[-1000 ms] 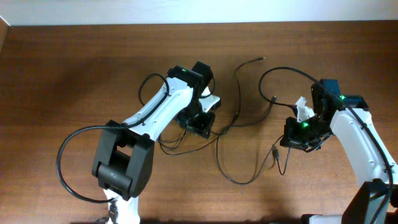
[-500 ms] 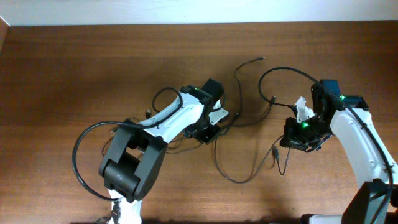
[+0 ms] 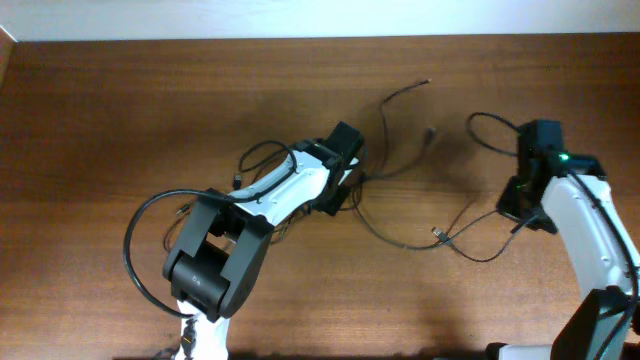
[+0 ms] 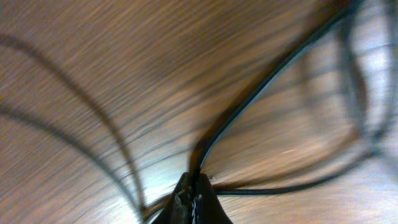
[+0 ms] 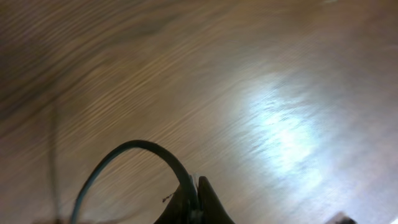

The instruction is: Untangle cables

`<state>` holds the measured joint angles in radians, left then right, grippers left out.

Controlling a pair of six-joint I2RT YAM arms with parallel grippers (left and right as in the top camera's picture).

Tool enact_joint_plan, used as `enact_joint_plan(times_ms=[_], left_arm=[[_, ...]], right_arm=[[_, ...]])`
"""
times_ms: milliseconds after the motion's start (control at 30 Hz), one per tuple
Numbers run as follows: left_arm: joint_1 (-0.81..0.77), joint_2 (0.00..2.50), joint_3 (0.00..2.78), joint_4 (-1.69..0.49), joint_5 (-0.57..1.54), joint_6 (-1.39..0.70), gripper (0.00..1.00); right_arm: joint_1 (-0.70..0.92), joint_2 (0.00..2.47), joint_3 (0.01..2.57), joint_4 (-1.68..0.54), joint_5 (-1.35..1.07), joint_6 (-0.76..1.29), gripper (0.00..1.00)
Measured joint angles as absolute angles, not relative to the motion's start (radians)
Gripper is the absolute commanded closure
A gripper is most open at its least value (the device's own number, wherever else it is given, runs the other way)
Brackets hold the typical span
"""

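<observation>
Thin black cables (image 3: 400,238) lie in loose loops across the middle of the wooden table, with plug ends at the back (image 3: 427,83) and near the front right (image 3: 438,235). My left gripper (image 3: 340,195) is shut on one cable; the left wrist view shows that cable (image 4: 261,93) running out from between the closed fingers (image 4: 191,186). My right gripper (image 3: 522,205) is shut on another cable, which arcs away from its fingertips (image 5: 194,186) in the right wrist view as a dark loop (image 5: 134,149). A loop (image 3: 490,125) rises behind the right arm.
More tangled thin wire (image 3: 262,155) sits by the left arm's forearm. A thicker black cord (image 3: 140,240) loops off the left arm. The table's back edge (image 3: 320,38) meets a white wall.
My right gripper has moved right and back, pulling its cable out across the table. My left gripper shifted slightly back and down, and closed on its cable. The loops between the arms have stretched out.
</observation>
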<state>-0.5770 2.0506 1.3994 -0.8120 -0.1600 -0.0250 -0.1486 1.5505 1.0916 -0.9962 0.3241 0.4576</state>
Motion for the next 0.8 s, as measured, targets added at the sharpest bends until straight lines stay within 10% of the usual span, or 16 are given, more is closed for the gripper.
enact_joint_plan(times_ms=[267,800], left_arm=[[-0.31,2.009,1.39,-0.968,-0.371,-0.286,1.0],[0.239,1.475,1.384,-0.827,0.298,-0.463,1.0]], right_arm=[[-0.371,1.551,1.092,-0.971,0.241,0.475,0.96],[-0.372,1.551,1.089,-0.894,0.103,0.453,0.86]])
